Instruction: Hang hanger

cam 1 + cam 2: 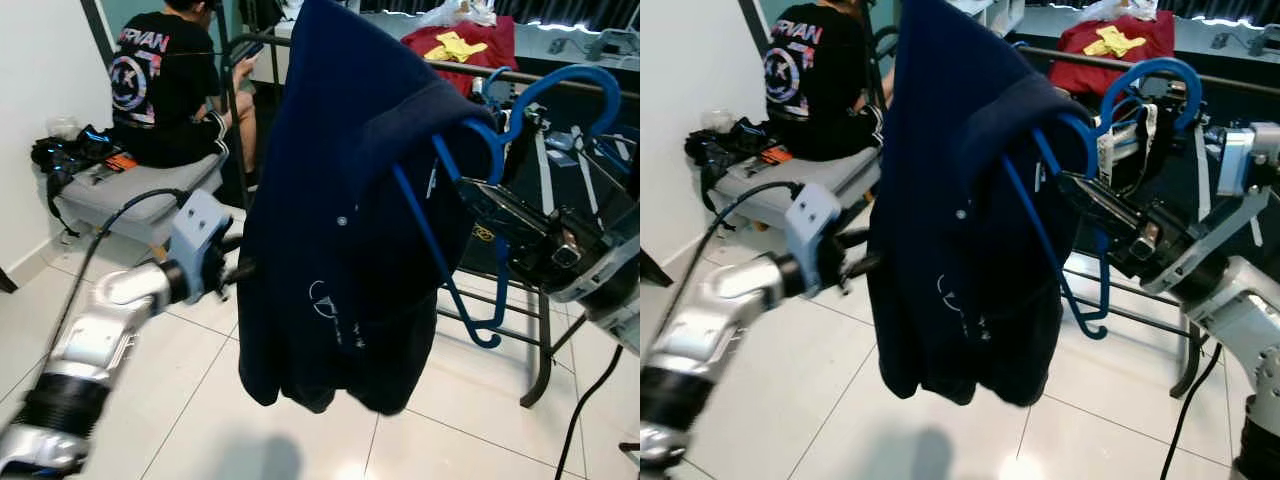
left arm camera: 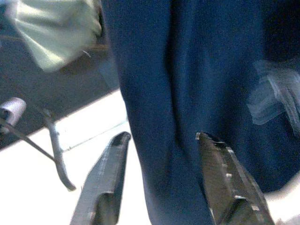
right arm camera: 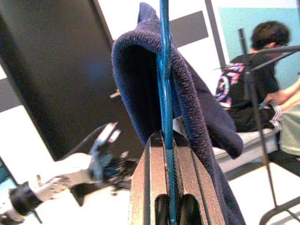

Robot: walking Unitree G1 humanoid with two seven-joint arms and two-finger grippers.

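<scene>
Right pincer (image 3: 166,154) clamped on the blue hanger (image 1: 455,250), holding the navy shirt (image 1: 340,230) aloft near the rack rail (image 1: 560,80) | left pincer (image 2: 161,140) apart beside the shirt's edge, probably to steady it | hook (image 1: 565,85) not yet on the rail

A blue plastic hanger (image 1: 470,200) carries a dark navy shirt (image 1: 340,220) — held aloft, tilted, near a black rack (image 1: 530,330).

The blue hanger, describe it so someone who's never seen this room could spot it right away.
Look at the black clothes rack on the tiled floor. Just in front of it the right gripper is shut on a blue hanger carrying a navy shirt. Bright blue plastic with a big hook sets it apart from the dark rails.
</scene>
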